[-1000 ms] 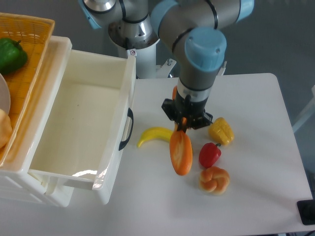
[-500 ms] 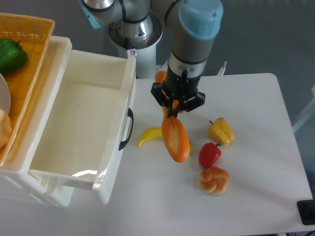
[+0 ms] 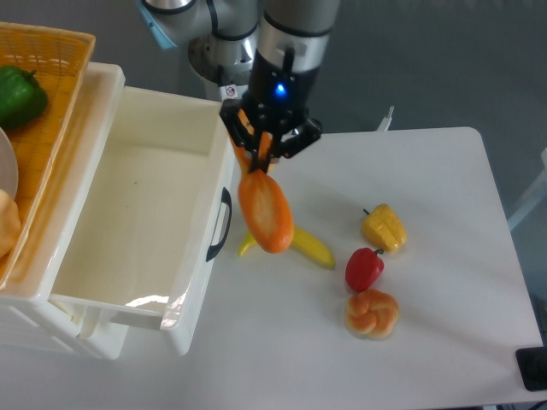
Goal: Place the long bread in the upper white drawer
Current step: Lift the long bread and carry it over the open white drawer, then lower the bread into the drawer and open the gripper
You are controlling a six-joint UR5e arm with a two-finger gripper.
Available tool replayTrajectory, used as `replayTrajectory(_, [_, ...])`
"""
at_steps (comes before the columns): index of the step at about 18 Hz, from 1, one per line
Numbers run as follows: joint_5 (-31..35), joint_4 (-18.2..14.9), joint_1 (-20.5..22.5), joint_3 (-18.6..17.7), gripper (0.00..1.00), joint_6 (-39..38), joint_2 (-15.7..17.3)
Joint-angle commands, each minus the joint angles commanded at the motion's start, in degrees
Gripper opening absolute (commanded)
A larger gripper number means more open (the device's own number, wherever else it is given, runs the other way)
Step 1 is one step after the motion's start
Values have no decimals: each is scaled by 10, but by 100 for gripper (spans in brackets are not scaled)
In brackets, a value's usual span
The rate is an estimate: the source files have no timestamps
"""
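The long bread (image 3: 266, 213), a glossy orange-tan toy baguette, hangs in the air with its lower end pointing toward the camera. My gripper (image 3: 262, 155) is shut around its middle. It is raised above the table, just right of the front wall of the upper white drawer (image 3: 128, 213). The drawer stands pulled open, its white inside bare, with a black curved handle (image 3: 222, 224) on its front. The bread covers part of the banana below it.
A yellow banana (image 3: 303, 245) lies on the table under the bread. A yellow pepper (image 3: 384, 227), a red pepper (image 3: 364, 269) and a knotted bun (image 3: 372, 313) lie to the right. A woven basket (image 3: 43, 128) with a green pepper (image 3: 19, 96) sits at far left.
My gripper has lifted and carried the long bread leftward from above the banana's right end to beside the drawer's front. The banana now shows more fully.
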Motion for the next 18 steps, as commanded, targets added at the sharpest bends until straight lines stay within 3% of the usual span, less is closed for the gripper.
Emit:
replayTrajectory(5, [3, 1, -40, -6, 12, -25, -3])
replayTrajectory(7, [5, 1, -44, -11, 18, -26, -4])
replayTrajectory(12, [6, 6, -57, -22, 21, -22, -9])
replayTrajectory(14, [7, 18, -76, -32, 25, -24, -9])
replayTrajectory(16, [11, 20, -90, -35, 37, -21, -11])
replayTrajectory(18, [20, 28, -93, -35, 38, -21, -21])
